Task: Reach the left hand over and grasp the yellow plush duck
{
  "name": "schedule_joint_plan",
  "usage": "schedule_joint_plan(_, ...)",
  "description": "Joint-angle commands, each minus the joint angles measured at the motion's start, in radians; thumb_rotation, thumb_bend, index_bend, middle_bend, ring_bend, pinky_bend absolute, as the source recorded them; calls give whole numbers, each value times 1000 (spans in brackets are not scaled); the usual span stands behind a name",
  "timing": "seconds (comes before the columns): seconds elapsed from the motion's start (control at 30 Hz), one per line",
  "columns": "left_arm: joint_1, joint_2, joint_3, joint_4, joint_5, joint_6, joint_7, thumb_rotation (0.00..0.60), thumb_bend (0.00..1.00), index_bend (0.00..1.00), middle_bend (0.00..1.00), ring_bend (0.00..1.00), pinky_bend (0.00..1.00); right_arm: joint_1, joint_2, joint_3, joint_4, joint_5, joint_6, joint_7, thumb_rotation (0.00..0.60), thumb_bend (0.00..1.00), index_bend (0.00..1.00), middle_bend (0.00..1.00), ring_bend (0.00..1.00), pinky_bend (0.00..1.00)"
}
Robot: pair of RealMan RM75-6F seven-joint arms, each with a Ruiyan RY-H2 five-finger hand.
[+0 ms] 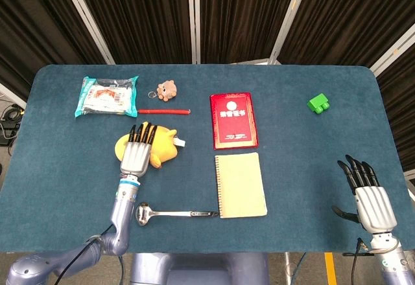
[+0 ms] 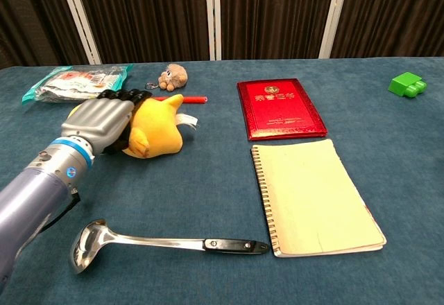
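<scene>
Down low against the yellow plush duck, the left hand points forward, fingers loosely spread.
Right hand hovers spread, holding nothing, well apart.

1. A blue-covered bench carries everything, with dark curtains behind it.
2. A red booklet with gold lettering lies flat near the middle.
3. A cream spiral notebook lies just in front of the red booklet, binding on its left edge.
4. A steel ladle with a black handle end lies left of the notebook, bowl pointing left.
5. A snack packet sits at the far left.
6. A red pen lies beside the packet.
7. A small brown plush keychain sits behind the pen.
8. A green toy block sits far right.
</scene>
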Motion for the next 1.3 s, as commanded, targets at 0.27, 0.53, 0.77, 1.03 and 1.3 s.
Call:
schedule_joint_plan(0.27,0,10,21,-79,67,101,-5,600,1000,0,0,0,0,-2,-3,-6,-3,-12,8,-11,600,73,0,0,0,0)
schedule_joint_plan(0.53,16,57,-2,-110,20,81,-3,600,1000,0,0,0,0,-1,-6,-7,-3,-11,3,-19,600,73,0,0,0,0)
schedule_joint_plan(0.77,-5,30,-13,-51,-26,27,10,600,1000,0,0,0,0,1,-8,-6,-2,-5,-4,-22,600,74,0,0,0,0)
schedule_joint_plan(1.03,20,21,13,0,-39,25,-8,600,1000,0,0,0,0,-5,-1,-15,-16,-24,12,-31,600,73,0,0,0,0)
schedule_joint_plan(1.3,91,87,66,-14,5,78,-96,600,1000,0,0,0,0,-8,-1,-13,-21,-23,19,-39,600,73,0,0,0,0)
